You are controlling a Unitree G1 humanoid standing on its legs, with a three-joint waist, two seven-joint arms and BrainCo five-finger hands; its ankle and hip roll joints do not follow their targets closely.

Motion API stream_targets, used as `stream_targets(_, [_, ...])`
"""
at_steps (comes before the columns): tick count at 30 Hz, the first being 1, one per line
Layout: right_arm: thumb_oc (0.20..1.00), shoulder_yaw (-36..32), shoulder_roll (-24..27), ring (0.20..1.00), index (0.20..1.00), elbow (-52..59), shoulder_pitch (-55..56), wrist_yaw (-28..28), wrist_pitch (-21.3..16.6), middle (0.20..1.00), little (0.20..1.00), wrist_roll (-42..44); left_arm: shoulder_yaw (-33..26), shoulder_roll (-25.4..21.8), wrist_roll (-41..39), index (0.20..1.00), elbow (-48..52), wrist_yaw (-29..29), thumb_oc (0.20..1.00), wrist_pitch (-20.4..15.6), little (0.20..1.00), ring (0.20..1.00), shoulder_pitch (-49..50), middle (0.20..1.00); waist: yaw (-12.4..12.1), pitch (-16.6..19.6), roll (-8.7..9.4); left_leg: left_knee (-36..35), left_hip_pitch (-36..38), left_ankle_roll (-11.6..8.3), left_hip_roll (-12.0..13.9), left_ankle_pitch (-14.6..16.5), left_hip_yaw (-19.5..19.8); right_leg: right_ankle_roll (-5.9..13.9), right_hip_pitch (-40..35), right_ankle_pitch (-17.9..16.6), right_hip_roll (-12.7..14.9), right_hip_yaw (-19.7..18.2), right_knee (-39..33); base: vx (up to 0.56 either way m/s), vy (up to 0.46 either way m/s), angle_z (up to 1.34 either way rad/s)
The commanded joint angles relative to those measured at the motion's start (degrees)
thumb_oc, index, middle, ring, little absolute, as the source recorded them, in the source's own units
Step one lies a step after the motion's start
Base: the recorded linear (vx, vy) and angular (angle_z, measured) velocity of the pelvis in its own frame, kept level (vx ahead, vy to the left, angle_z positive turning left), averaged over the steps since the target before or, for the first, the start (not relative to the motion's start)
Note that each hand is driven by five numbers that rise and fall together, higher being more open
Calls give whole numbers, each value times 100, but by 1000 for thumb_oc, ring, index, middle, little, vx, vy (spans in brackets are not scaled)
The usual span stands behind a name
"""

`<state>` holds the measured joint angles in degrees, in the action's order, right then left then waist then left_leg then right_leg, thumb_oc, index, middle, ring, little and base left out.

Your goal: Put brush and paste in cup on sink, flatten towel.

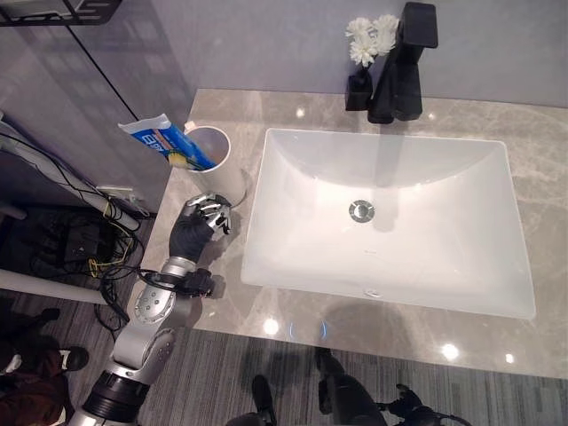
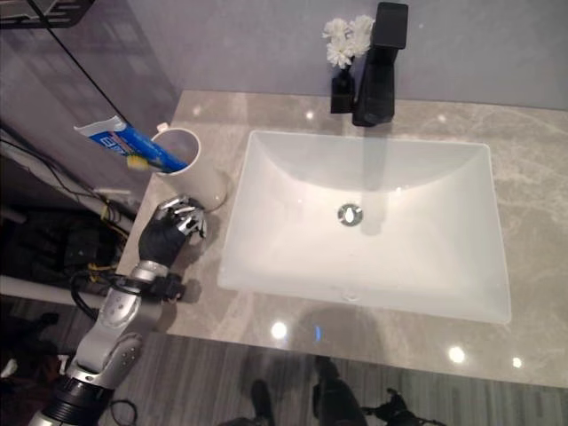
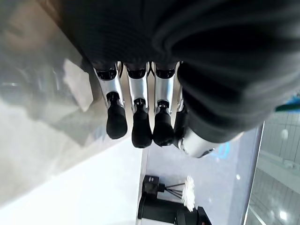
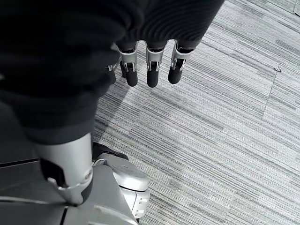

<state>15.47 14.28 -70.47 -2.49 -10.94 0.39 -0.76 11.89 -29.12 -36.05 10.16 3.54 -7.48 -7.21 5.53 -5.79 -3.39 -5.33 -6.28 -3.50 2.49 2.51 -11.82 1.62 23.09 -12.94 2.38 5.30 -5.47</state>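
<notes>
Your left hand (image 1: 193,232) sits in the lower left of the head views, resting over the grey marble surface (image 1: 532,169) just below the white cylindrical cup (image 1: 213,151). Its fingers (image 3: 140,131) are loosely curled and hold nothing. The cup stands directly ahead of the fingertips, toward the upper left of the frame, touching them. The blue-and-white toothpaste tube (image 1: 164,140) already leans in it, its long axis tilted up and out to the upper left, with a yellow brush end (image 1: 177,161) beside it at the rim. So the cup step looks done. No towel can be found on the surface around the white rectangular basin (image 1: 390,222). Your right hand (image 4: 150,70) hangs over the striped grey floor (image 4: 225,140), fingers fairly straight and empty, well away from the cup; the left is plainly nearer.
</notes>
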Motion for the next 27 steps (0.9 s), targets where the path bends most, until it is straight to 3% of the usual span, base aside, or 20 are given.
stream_targets(1, [1000, 216, -33, 1000, 1000, 72, -285, 10, 52, 1000, 1000, 133, 1, -242, -62, 200, 191, -60, 200, -90, 200, 200, -312, 200, 160, -412, 35, 33, 264, -147, 43, -244, 84, 447, -689, 685, 55, 101, 48, 0, 0, 0])
stream_targets(27, [1000, 211, -6, 1000, 1000, 129, -154, -7, 69, 1000, 1000, 129, -327, -147, 139, 200, -662, 380, 200, -165, 200, 200, -748, 200, 201, -376, 54, 33, 280, -200, 104, -285, 74, 417, -670, 749, -16, 135, 58, 2, -1, 0])
